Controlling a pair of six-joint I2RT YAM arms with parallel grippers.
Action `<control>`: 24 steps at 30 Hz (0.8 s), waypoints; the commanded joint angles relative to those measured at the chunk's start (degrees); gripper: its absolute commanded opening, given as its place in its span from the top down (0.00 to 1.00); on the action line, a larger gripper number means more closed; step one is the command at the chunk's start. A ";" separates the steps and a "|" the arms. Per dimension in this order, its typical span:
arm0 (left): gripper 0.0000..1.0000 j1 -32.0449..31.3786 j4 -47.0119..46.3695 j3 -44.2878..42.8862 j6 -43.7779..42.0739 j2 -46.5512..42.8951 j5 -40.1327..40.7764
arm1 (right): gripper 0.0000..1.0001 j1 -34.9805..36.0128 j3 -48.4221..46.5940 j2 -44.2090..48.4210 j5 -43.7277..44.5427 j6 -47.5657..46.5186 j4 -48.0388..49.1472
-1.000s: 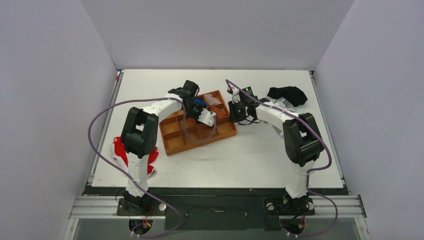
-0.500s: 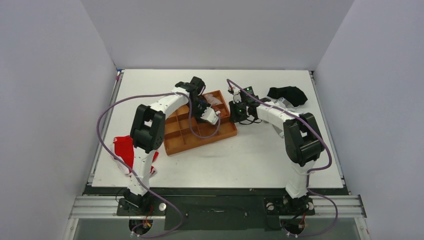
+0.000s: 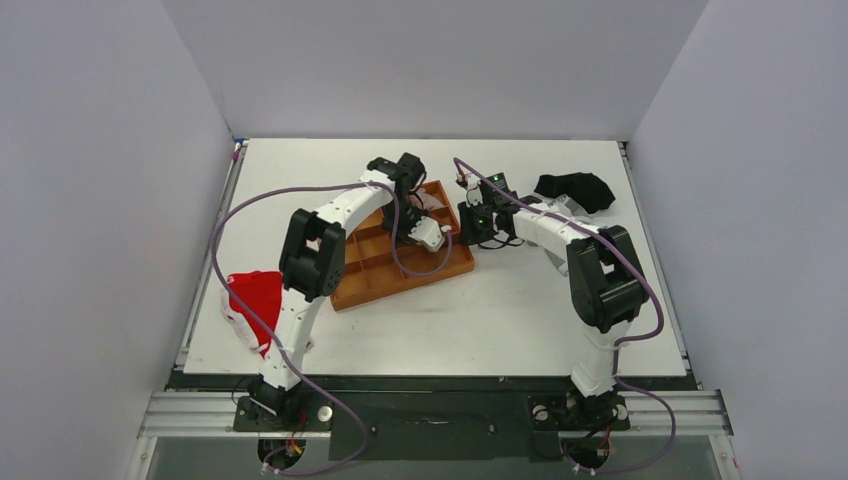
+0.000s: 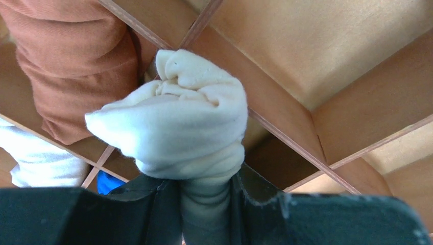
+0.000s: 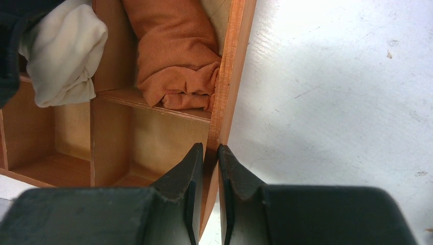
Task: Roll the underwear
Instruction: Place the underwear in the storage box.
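The left arm [image 3: 340,210] has swung farther across the desk [image 3: 560,310] toward the far right part of the wooden tray [image 3: 400,281]. This leaves more of the red garment [image 3: 258,298] uncovered at the desk's left near edge. The right arm [image 3: 560,232] has not shifted and reaches in from the right side.

The divided tray sits askew near the middle of the desk, toward the far edge. A black garment [image 3: 578,190] lies near the far right corner of the desk, well apart from the tray.

In the middle compartment along the tray's right side lies a folded rust-orange garment [image 5: 176,51], against the outer wall. A white garment [image 4: 35,161] shows in another compartment beside it.

The underwear [image 4: 178,127], bunched into a small cream roll, hangs over the crossing of two dividers just beside the rust-orange garment. Whether it touches the wood cannot be told.

The left fingers [image 4: 207,181] are clenched around the roll's lower end. The right fingers [image 5: 209,149] pinch the tray's right outer wall between them, almost closed.
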State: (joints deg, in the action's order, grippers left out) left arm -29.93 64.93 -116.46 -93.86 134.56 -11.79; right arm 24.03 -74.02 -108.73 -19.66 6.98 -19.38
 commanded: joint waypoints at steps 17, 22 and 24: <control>1.00 -3.16 12.88 -9.45 3.93 15.72 18.67 | 1.00 0.31 0.21 0.76 -2.71 0.20 -1.63; 1.00 -3.56 13.39 -9.73 4.96 16.79 22.28 | 1.00 0.29 0.15 0.65 -2.89 0.31 -1.40; 1.00 -3.63 13.71 -10.23 5.22 17.03 22.98 | 1.00 0.35 0.20 0.56 -2.91 0.31 -1.25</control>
State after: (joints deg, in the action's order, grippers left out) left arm -34.46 75.77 -129.36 -89.62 143.33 4.27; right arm 24.03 -74.02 -108.73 -19.79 7.09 -19.33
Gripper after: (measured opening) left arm 0.251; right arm 0.100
